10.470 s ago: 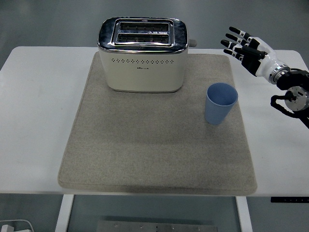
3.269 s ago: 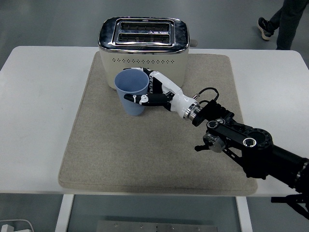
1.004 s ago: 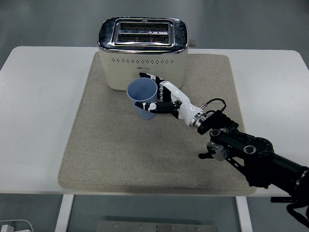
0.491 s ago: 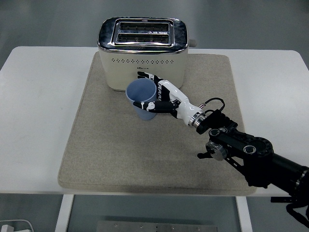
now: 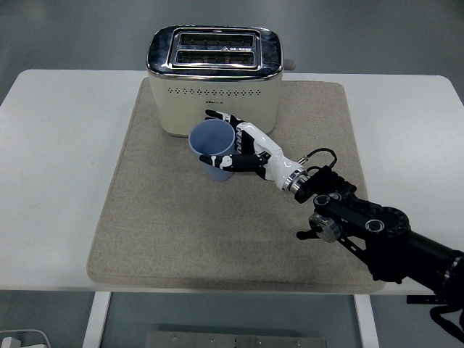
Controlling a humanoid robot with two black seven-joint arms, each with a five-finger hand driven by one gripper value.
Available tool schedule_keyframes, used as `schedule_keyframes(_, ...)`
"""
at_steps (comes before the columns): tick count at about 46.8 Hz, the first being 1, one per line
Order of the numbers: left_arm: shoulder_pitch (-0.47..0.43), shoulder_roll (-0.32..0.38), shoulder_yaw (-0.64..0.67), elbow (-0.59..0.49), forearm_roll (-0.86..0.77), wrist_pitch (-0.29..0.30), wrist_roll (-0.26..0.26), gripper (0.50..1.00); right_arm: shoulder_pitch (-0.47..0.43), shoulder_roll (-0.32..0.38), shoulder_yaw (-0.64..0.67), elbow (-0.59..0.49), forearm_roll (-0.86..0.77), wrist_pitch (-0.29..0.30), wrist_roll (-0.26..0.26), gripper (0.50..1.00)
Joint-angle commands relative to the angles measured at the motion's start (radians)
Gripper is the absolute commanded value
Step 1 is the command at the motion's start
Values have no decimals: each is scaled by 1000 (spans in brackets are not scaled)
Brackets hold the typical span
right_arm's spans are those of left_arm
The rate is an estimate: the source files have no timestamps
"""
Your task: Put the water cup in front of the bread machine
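The blue water cup (image 5: 212,147) stands upright on the grey mat (image 5: 181,225), just in front of the cream and chrome bread machine (image 5: 214,80). My right hand (image 5: 235,148) reaches in from the lower right and wraps the cup's right side, thumb at the near side and fingers at the far side. The cup's base sits on or just above the mat; I cannot tell which. The left arm is out of view.
The white table (image 5: 58,159) extends left and right of the mat. My black right forearm (image 5: 370,232) lies low over the mat's front right part.
Since a second ago the cup and my right hand have shifted very slightly left; in the last half second almost nothing moved. The hand stays closed on the cup.
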Motion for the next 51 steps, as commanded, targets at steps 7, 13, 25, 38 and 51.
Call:
schedule_keyframes(7,0,0,0,0,0,0,0,1000,0,-26,5,0,2,11,0,919)
schedule_keyframes(13,0,0,0,0,0,0,0,1000,-3,-38,5,0,2,19,0,919)
schedule_keyframes(25,0,0,0,0,0,0,0,1000,-20,-55,5,20,2,19,0,919)
schedule_keyframes(38,0,0,0,0,0,0,0,1000,-25,-100,6,52,2,17,0,921)
schedule_keyframes(51,0,0,0,0,0,0,0,1000,-37,-144,19,78,2,19,1,919)
